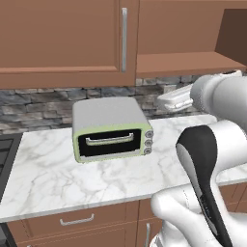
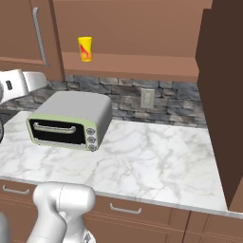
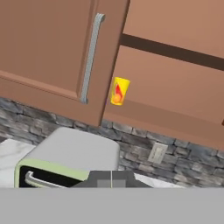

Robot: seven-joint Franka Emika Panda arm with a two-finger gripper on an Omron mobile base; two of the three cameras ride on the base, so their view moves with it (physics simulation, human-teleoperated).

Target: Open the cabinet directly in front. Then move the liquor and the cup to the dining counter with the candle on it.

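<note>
Hand view: cup (image 3: 119, 91) upright in cabinet (image 3: 175, 83)

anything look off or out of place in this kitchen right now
Nothing is spilled, tipped or damaged. The cabinet has its right door swung wide open, and the yellow cup stands upright alone on its bottom shelf; no bottle shows beside it. The toaster oven sits squarely on the marble counter.

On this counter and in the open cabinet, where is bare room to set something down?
The marble counter is bare from the toaster oven across to the open cabinet door, and along the front edge. The cabinet's lower shelf is bare right of the yellow cup.
</note>
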